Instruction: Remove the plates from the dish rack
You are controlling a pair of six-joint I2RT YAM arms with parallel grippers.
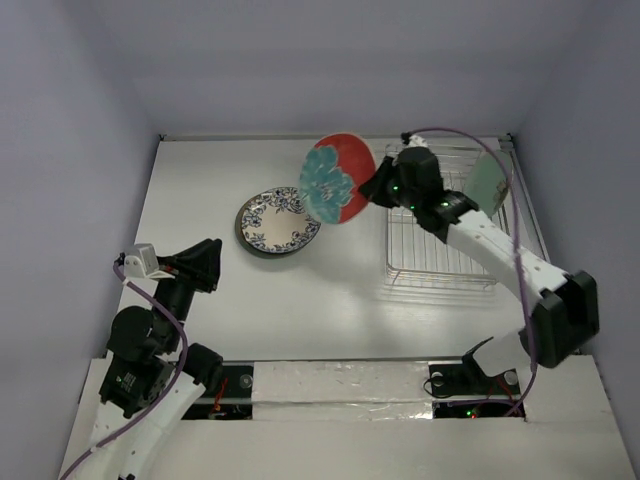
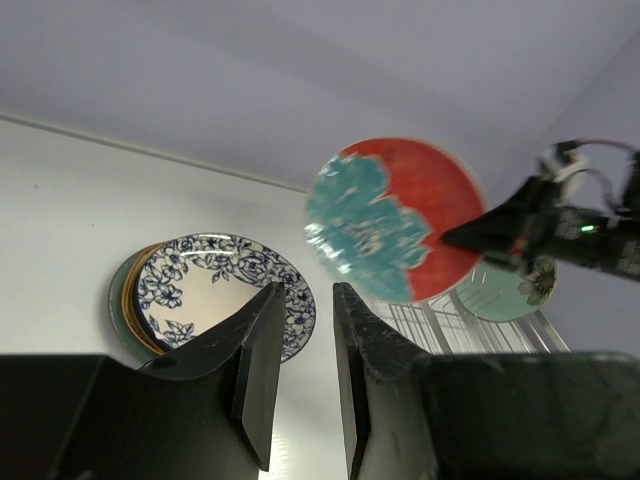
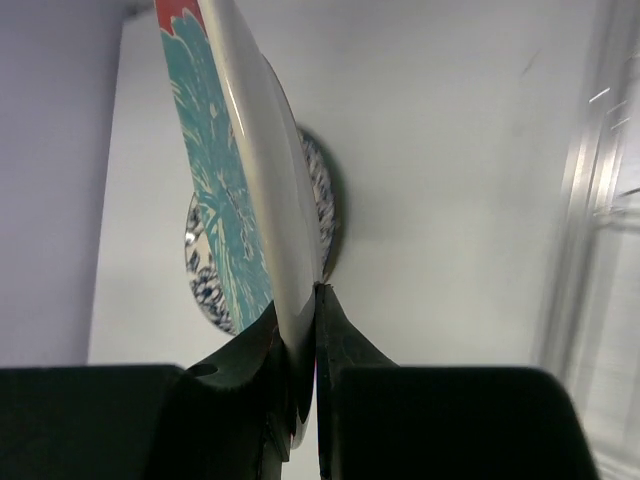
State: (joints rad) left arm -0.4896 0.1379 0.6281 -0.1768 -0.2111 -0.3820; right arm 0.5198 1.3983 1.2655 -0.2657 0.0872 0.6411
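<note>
My right gripper (image 1: 372,190) is shut on the rim of a red plate with a teal flower (image 1: 336,178) and holds it on edge in the air, left of the wire dish rack (image 1: 440,270). It also shows in the left wrist view (image 2: 395,218) and right wrist view (image 3: 240,180). A pale green plate (image 1: 487,183) stands upright at the rack's far right. A white plate with blue florals (image 1: 276,219) lies on top of a stack on the table. My left gripper (image 1: 212,252) is open and empty, near the left front.
The stack under the floral plate shows a teal and a brown rim (image 2: 122,300). The enclosure's walls stand close behind the rack and on both sides. The rack's front rows (image 1: 425,255) hold no plates.
</note>
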